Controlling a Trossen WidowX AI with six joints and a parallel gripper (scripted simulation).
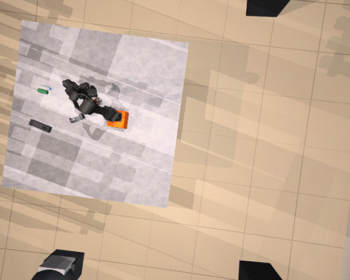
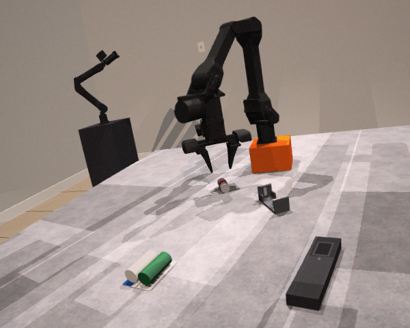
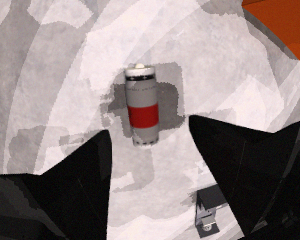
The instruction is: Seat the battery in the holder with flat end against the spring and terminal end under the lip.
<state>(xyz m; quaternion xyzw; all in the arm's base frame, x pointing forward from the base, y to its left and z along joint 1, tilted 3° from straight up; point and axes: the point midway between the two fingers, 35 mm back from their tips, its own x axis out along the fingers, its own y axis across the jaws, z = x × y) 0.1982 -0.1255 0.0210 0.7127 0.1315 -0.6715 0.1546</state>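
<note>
the gripper (image 2: 219,167) hangs released, gripping nothing, above the battery (image 2: 223,184). the battery lies on the mat, left of the holder (image 2: 272,199).

A big gray patchy table (image 2: 233,247) is carrying everything. A small battery (image 2: 223,184) with a red band is lying on its side on it. Near it, a dark holder (image 2: 272,199) is sitting. An orange block (image 2: 270,154), a long black box (image 2: 314,272) and a green roll (image 2: 154,268) beside a white roll (image 2: 140,265) are resting there too.
</note>
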